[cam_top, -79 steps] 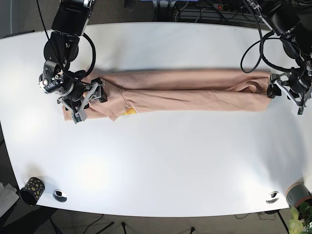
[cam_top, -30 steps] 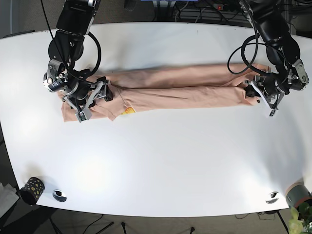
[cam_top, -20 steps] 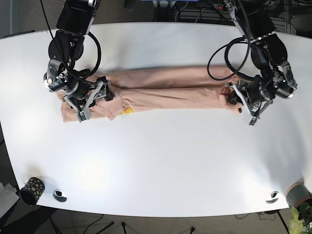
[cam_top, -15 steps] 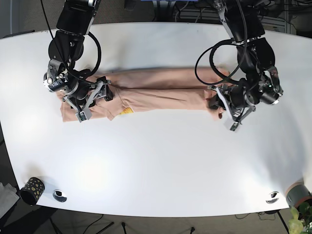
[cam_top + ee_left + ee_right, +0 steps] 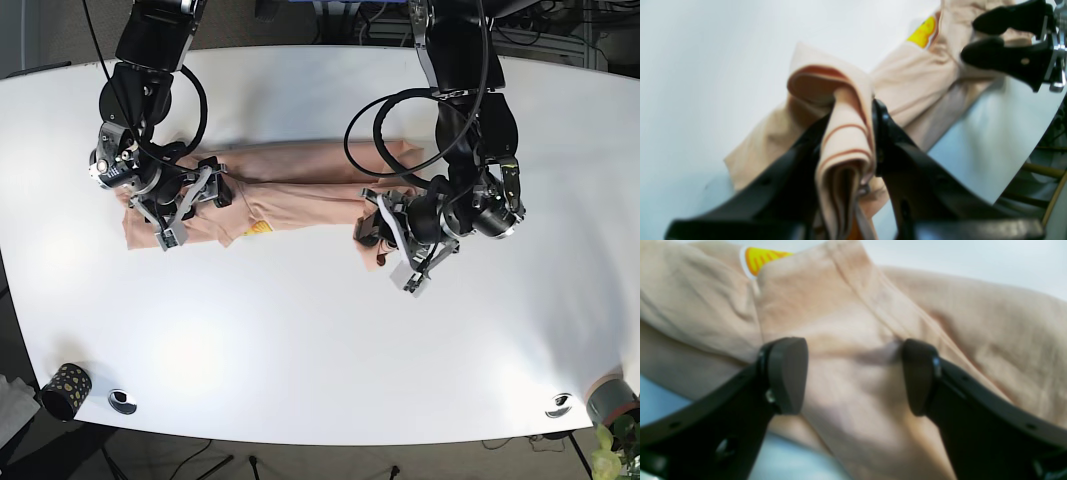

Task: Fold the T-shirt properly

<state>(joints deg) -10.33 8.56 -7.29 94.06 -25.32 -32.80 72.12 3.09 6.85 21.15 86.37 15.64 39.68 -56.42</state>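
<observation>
The peach T-shirt (image 5: 310, 190) lies folded into a long band across the white table (image 5: 320, 340). My left gripper (image 5: 385, 250) is shut on the shirt's right end and holds it lifted near the band's middle. In the left wrist view the bunched, hemmed fabric (image 5: 846, 133) is clamped in that gripper (image 5: 853, 113). My right gripper (image 5: 190, 212) rests on the shirt's left end. In the right wrist view it stands open (image 5: 853, 373), its pads (image 5: 786, 373) set on the cloth (image 5: 973, 323) near the yellow label (image 5: 766, 256).
A black dotted cup (image 5: 66, 390) and a metal disc (image 5: 122, 401) sit at the front left corner. Another disc (image 5: 559, 404), a grey pot (image 5: 610, 400) and a plant (image 5: 612, 445) are at the front right. Cables run behind the table's far edge.
My left gripper has carried the shirt's right end leftward from the table's right side to near the middle, doubling the band over. The right gripper has stayed on the left end.
</observation>
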